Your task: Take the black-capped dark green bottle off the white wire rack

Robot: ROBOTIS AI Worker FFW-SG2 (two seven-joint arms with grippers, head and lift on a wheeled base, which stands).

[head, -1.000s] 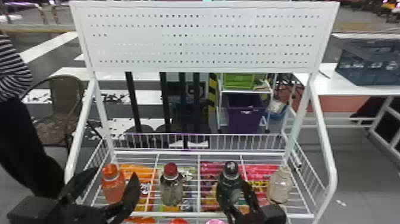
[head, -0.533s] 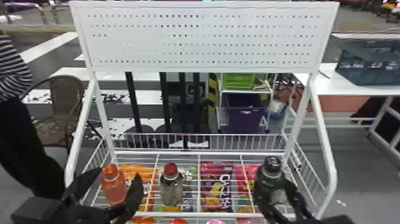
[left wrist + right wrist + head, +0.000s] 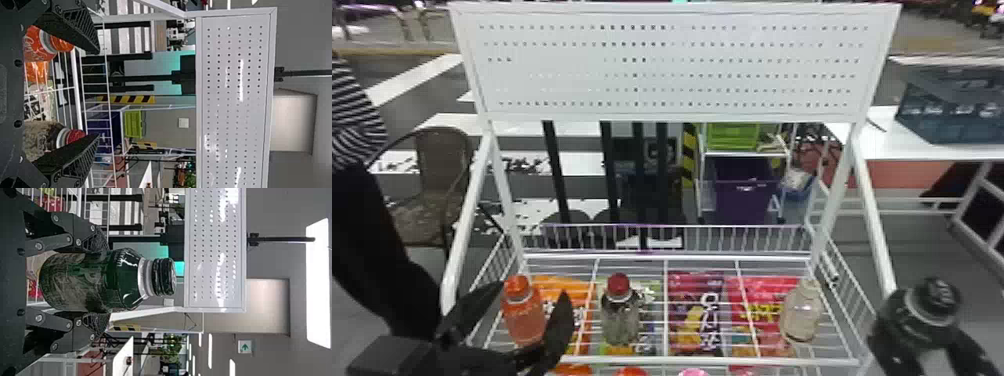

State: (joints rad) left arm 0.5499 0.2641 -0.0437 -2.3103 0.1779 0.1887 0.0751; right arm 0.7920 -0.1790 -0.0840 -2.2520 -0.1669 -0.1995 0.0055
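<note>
- Black-capped dark green bottle (image 3: 914, 327) hung just beyond the right side of the white wire rack (image 3: 712, 360), pinched by the right gripper's (image 3: 927, 350) fingers.
- Left gripper (image 3: 532, 291) held its fingers spread near the orange bottle (image 3: 522, 320).
- Red-capped bottle (image 3: 619, 320) stood on the rack.

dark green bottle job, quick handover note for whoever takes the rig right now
Right gripper: closed on the dark green bottle, a finger on either side.
Left gripper: open, nothing gripped, by the orange-capped bottle.
Bottle: held up, black cap on, beyond the right side of the white wire rack.
Done: bottle off the rack.
Left: the task names no further step; probably keep the grip until a set-down place is given.
</note>
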